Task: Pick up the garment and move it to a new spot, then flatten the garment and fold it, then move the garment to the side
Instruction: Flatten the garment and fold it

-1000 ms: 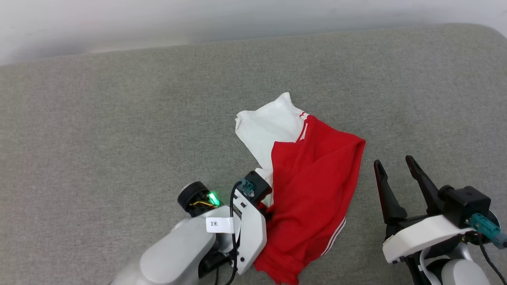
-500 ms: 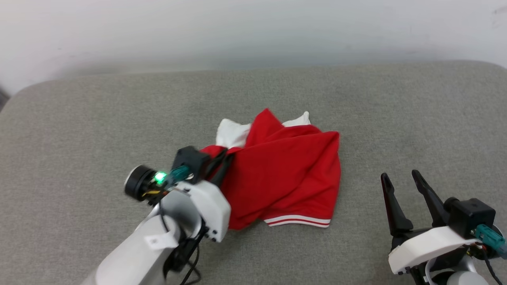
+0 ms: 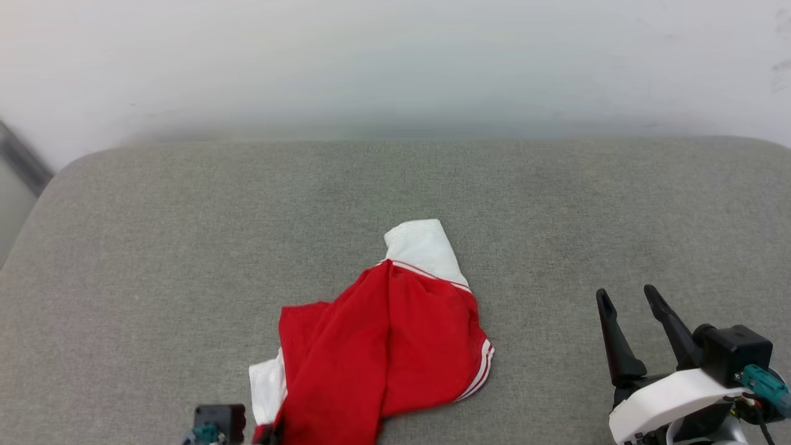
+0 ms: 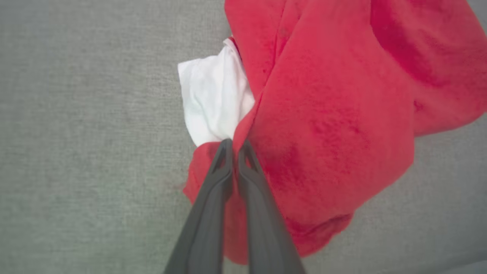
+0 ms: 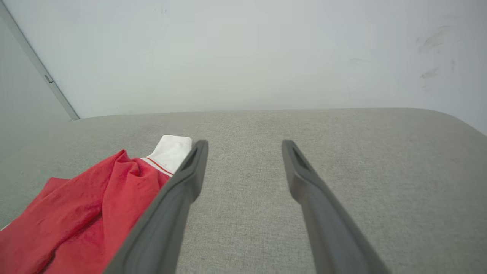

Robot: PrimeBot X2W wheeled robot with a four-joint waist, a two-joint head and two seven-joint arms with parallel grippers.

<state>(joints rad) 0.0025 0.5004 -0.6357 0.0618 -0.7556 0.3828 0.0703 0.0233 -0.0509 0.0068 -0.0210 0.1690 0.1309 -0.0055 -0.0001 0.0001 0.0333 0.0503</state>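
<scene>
Grey woven-fabric surface (image 3: 154, 247) is taking up most of head view, soft-looking, w/ its far corners rounding off at L and R. Behind it a plain off-white wall (image 3: 395, 62) is running full width; the join btwn the two is looking blurred. A few dark scuff marks (image 5: 433, 38) are showing on the wall, upper R in right wrist view. At far L a grey slanting strip (image 5: 38, 64) is edging a duller grey panel (image 5: 15, 114). Light is falling even & soft.
</scene>
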